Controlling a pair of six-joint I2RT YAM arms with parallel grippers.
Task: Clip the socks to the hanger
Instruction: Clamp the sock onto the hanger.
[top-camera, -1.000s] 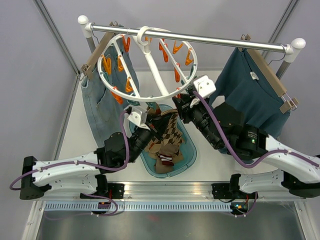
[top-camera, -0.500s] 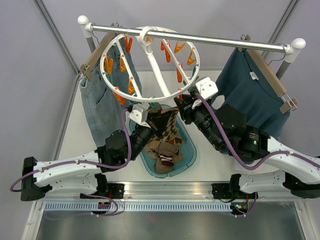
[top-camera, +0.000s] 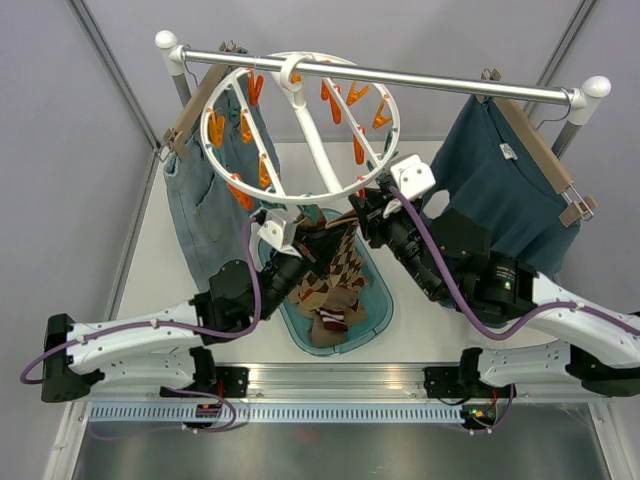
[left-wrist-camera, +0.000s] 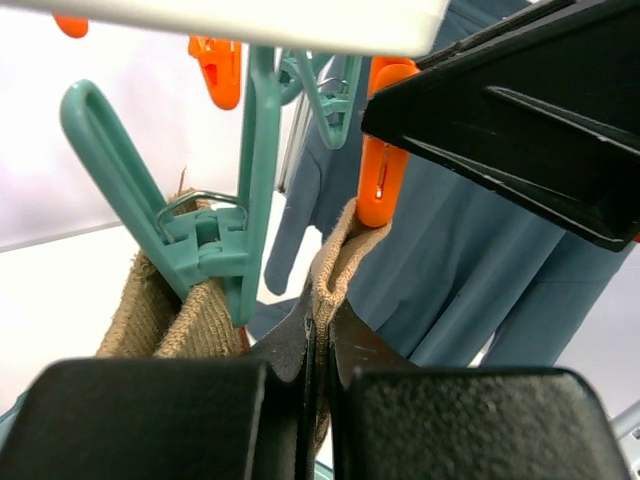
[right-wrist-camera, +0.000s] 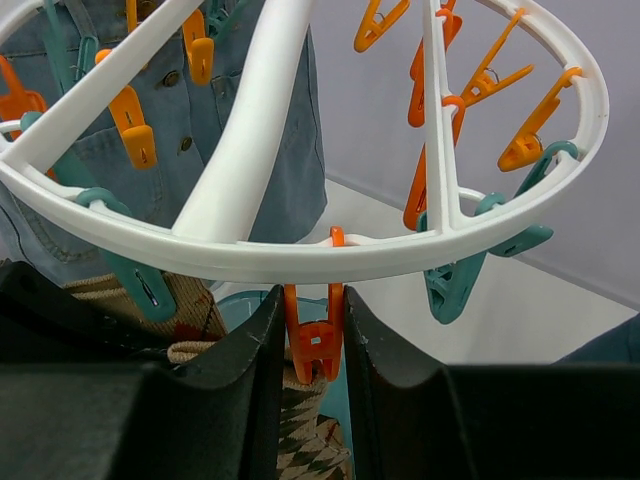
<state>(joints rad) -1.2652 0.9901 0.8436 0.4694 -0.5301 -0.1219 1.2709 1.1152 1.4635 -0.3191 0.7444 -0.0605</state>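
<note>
The white ring hanger (top-camera: 300, 195) hangs from the rail, with orange and teal clothespins. My left gripper (top-camera: 320, 238) is shut on the cuff of a tan argyle sock (top-camera: 342, 255) and holds it up under the ring's near edge. In the left wrist view the sock cuff (left-wrist-camera: 335, 255) rises from my shut gripper (left-wrist-camera: 322, 320) and touches the tip of an orange clothespin (left-wrist-camera: 378, 170). A teal clothespin (left-wrist-camera: 215, 240) grips another sock (left-wrist-camera: 165, 310). My right gripper (right-wrist-camera: 312, 330) is shut on that orange clothespin (right-wrist-camera: 313, 345), squeezing its handles under the ring (right-wrist-camera: 300, 255). More socks (top-camera: 330, 305) lie in the basin.
A teal basin (top-camera: 378, 305) sits on the table between the arms. Blue-grey jeans (top-camera: 195, 215) hang at the left and a teal sweater (top-camera: 500, 190) at the right, both on wooden hangers on the metal rail (top-camera: 420, 75).
The ring hanger has swung slightly right. Both grippers have moved slightly with it, the left one still holding the sock at the ring's near edge.
</note>
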